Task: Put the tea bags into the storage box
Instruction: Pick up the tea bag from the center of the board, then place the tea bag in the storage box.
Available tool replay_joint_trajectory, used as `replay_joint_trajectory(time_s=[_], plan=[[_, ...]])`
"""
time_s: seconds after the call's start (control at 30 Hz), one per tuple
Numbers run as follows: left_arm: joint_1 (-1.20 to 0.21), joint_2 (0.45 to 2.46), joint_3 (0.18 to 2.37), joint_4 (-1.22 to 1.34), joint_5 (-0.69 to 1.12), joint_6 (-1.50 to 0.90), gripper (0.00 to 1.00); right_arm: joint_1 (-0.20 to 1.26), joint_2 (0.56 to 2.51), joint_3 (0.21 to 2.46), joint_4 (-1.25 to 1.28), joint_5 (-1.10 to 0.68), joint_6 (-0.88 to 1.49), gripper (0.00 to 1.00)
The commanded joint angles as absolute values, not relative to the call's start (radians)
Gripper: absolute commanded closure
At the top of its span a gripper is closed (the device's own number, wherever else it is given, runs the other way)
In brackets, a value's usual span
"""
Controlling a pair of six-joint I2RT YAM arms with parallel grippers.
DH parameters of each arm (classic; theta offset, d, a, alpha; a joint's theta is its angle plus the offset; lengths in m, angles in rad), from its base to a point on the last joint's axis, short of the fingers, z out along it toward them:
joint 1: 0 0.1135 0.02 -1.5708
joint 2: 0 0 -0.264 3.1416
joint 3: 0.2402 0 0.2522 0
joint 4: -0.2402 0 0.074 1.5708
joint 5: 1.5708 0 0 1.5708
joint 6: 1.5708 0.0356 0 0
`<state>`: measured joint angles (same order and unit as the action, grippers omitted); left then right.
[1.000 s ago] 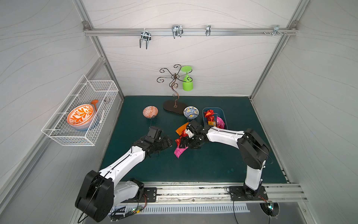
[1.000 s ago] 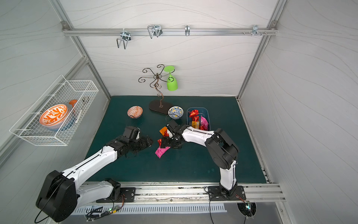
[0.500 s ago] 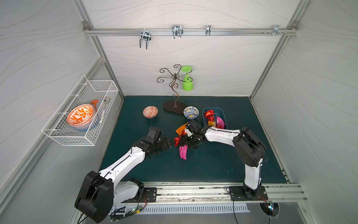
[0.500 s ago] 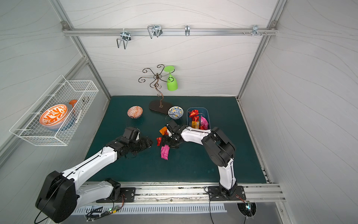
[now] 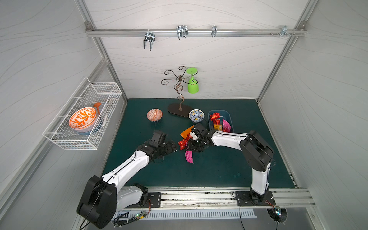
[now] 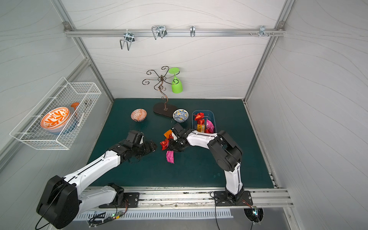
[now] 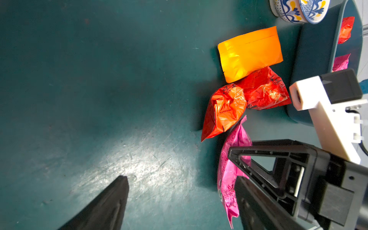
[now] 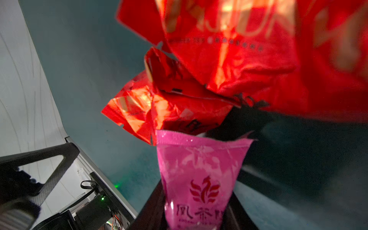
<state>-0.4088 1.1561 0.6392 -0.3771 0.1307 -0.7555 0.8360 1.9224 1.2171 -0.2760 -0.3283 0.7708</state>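
Observation:
Three loose tea bags lie mid-mat: an orange one and two red ones. My right gripper reaches over them and is shut on a pink tea bag, which sticks out toward the front edge. The blue storage box behind the right arm holds red, yellow and pink tea bags. My left gripper is open just left of the pile, with bare mat between its fingers.
A blue-patterned bowl stands left of the box, beside a metal stand with a green glass hanging on it. A pink-patterned bowl sits further left. A white wire basket is mounted on the left wall.
My right gripper's jaws have closed onto the pink tea bag, which swung from lying slantwise beside the pile to pointing toward the front edge. The left arm has hardly moved.

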Motion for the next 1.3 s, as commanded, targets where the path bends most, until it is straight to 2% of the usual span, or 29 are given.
replay_joint_trajectory(time_s=[0.0, 0.17, 0.4, 0.57, 0.7, 1.0, 1.27], plan=[[-0.413, 1.140, 0.642, -0.373, 0.121, -0.756, 0.12, 0.812, 1.832, 1.203, -0.330, -0.344, 0.723, 0.62], [-0.413, 1.164, 0.655, -0.365, 0.137, -0.745, 0.12, 0.728, 1.713, 1.190, -0.386, -0.372, 0.669, 0.65], [-0.413, 1.209, 0.688, -0.352, 0.173, -0.740, 0.12, 0.498, 1.603, 1.253, -0.553, -0.336, 0.492, 0.65], [-0.413, 1.229, 0.708, -0.351, 0.187, -0.739, 0.12, 0.327, 1.630, 1.309, -0.562, -0.335, 0.447, 0.65], [-0.413, 1.229, 0.712, -0.354, 0.193, -0.741, 0.12, 0.251, 1.706, 1.369, -0.536, -0.341, 0.452, 0.65], [-0.413, 1.204, 0.692, -0.367, 0.176, -0.741, 0.12, 0.250, 1.857, 1.466, -0.469, -0.460, 0.448, 0.67], [-0.413, 1.223, 0.713, -0.369, 0.184, -0.731, 0.12, 0.296, 1.930, 1.498, -0.479, -0.428, 0.423, 0.64]])
